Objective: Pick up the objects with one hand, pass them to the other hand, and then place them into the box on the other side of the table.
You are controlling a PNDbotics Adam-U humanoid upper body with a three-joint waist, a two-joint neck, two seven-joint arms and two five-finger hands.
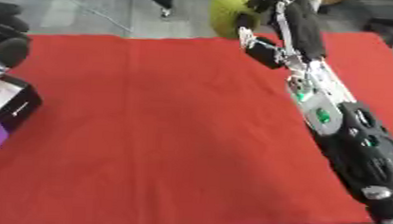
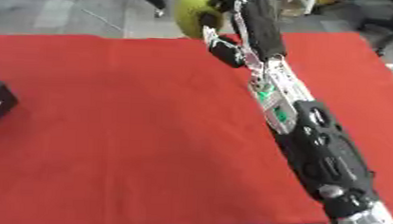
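**Right hand holds a green object at the far edge, the box lies on the opposite side**

The right arm stretches across the red table [image 1: 165, 131] to its far edge. There the right hand [image 1: 267, 7] is curled round a yellow-green object [image 1: 227, 11], soft-looking, which is lifted at the edge of the table. The box [image 1: 13, 107], black with open top, stands at the left edge, well apart from the object. The left hand [image 1: 10, 46] hovers just above the box; its fingers are open. The object lies to the far right of the left hand, so the pass probably needs both arms to meet near the middle.
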